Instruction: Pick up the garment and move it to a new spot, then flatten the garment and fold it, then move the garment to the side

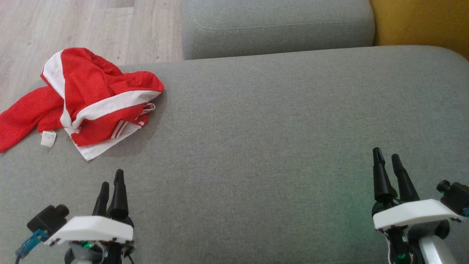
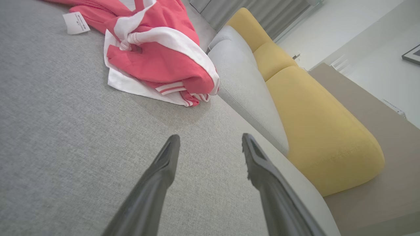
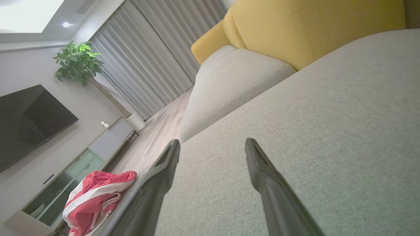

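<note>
Head view: even, soft daylight with no hard shadows. The picture is slightly soft and the weave of the grey cushion (image 1: 256, 128) is smeared. The garment (image 1: 91, 99) throws a faint, diffuse shadow on its right and near side. A pale green cast lies on the cushion near the right gripper (image 1: 386, 154). Left wrist view: brighter. The white wall (image 2: 361, 39) at upper right is washed out, lines bow toward the edges, and the left gripper (image 2: 210, 139) blurs close to the lens. Right wrist view: the ceiling panel (image 3: 29, 13) is blown out and one spotlight (image 3: 66, 24) flares. The dark television (image 3: 29, 121) is grainy, edges are stretched, and the near fingers are soft.
</note>
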Tool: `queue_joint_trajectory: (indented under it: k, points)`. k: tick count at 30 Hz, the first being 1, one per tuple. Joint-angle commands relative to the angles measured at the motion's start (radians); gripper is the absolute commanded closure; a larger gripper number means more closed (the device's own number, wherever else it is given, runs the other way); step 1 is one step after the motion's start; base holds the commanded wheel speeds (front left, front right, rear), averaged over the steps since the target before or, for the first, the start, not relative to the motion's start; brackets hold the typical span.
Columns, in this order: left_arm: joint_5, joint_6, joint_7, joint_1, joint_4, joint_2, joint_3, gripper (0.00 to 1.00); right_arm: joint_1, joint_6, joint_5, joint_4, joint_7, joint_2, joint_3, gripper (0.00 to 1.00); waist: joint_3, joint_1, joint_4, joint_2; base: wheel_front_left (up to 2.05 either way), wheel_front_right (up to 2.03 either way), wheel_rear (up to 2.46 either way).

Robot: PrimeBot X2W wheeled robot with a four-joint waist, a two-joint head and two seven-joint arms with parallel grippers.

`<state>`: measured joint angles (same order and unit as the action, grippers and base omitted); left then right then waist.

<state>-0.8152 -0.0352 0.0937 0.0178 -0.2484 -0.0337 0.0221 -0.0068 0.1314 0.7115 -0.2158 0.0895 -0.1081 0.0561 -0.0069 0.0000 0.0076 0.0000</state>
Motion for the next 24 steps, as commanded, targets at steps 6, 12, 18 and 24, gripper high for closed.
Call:
queue_joint_trajectory:
  k: [6,12,18,24]
  points:
    - [0.109,0.002,0.028,-0.018,0.037,-0.017,-0.010,0.00,-0.033,0.000,-0.103,0.047,0.031,-0.027,0.030,0.00,-0.001,0.0000,-0.001,0.0000,0.00,0.00,0.00]
    - [0.181,0.001,0.042,-0.016,0.031,-0.020,-0.008,0.00,-0.033,0.000,-0.166,0.049,0.045,-0.032,0.040,0.00,0.000,0.0000,-0.001,0.0000,0.00,0.00,0.00]
    - [0.265,-0.001,0.060,-0.013,0.025,-0.023,-0.004,0.00,-0.030,-0.001,-0.240,0.050,0.063,-0.036,0.044,0.00,0.000,0.0000,-0.001,0.0000,0.00,0.00,0.00]
    - [0.363,0.000,0.080,-0.007,0.015,-0.027,0.004,0.00,-0.026,-0.001,-0.317,0.047,0.084,-0.037,0.041,0.00,-0.003,0.0000,-0.002,0.0000,0.00,0.00,0.00]
